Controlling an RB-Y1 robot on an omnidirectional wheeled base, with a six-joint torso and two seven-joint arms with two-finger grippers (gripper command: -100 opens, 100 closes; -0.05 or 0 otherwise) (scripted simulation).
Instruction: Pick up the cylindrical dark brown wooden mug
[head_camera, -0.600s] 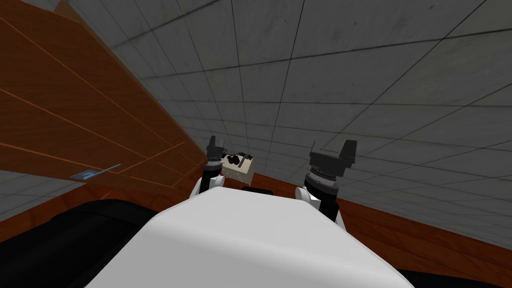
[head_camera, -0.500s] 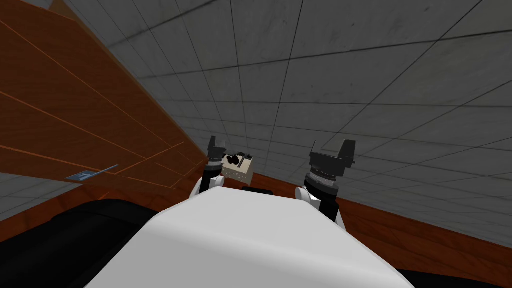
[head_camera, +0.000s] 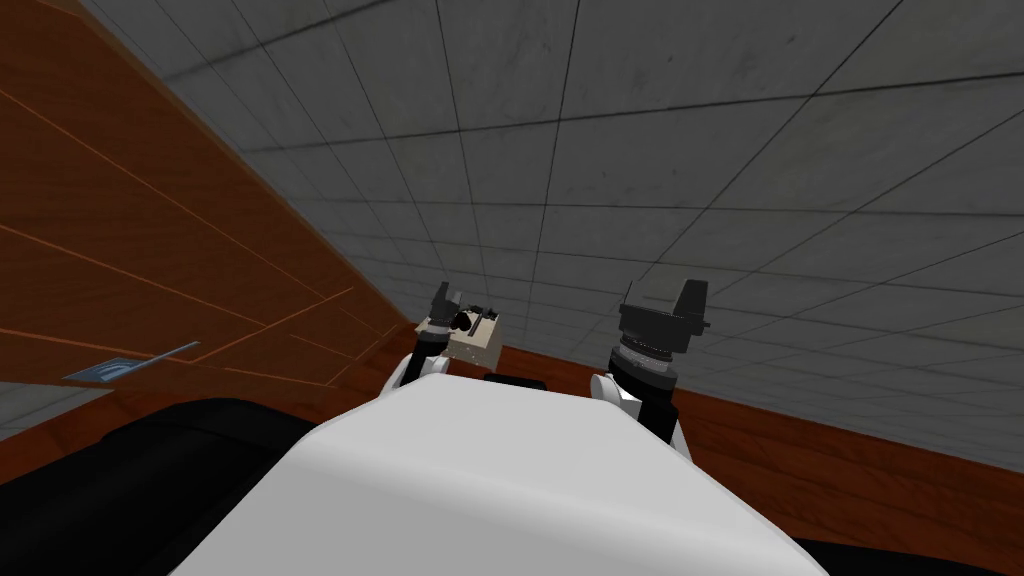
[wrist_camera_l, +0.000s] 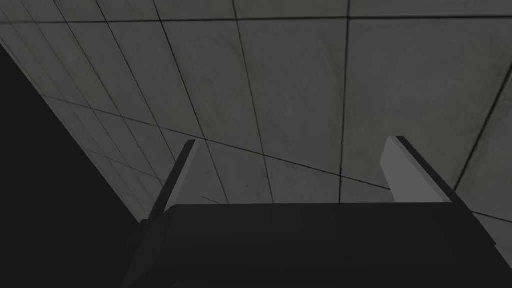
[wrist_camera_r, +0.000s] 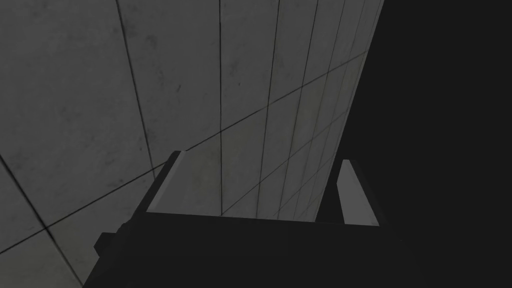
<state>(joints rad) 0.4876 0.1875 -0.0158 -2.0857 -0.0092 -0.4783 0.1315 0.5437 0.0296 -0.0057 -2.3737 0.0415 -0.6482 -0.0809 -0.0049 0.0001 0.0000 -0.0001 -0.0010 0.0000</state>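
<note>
A small beige block (head_camera: 478, 342) with small dark shapes (head_camera: 465, 320) on top sits just past my left hand; I cannot tell whether one of them is the mug. In the head view my left gripper (head_camera: 441, 297) is raised right beside that block, and my right gripper (head_camera: 690, 300) is raised further right. Seen from the left wrist, the left gripper (wrist_camera_l: 295, 170) is open with nothing between its fingers, pointing at a grey tiled wall (wrist_camera_l: 300, 90). The right gripper (wrist_camera_r: 262, 187) is open too and holds nothing.
Brown wooden cabinet fronts (head_camera: 130, 230) rise on the left, with a small blue-grey fitting (head_camera: 120, 365) low on them. A brown wooden strip (head_camera: 800, 450) runs along the foot of the grey tiled wall (head_camera: 650, 150). Black areas lie beside the wall in both wrist views.
The whole head picture has swung: the cabinets and the blue-grey fitting slid left, so I have turned. The left gripper now leans slightly closer over the beige block.
</note>
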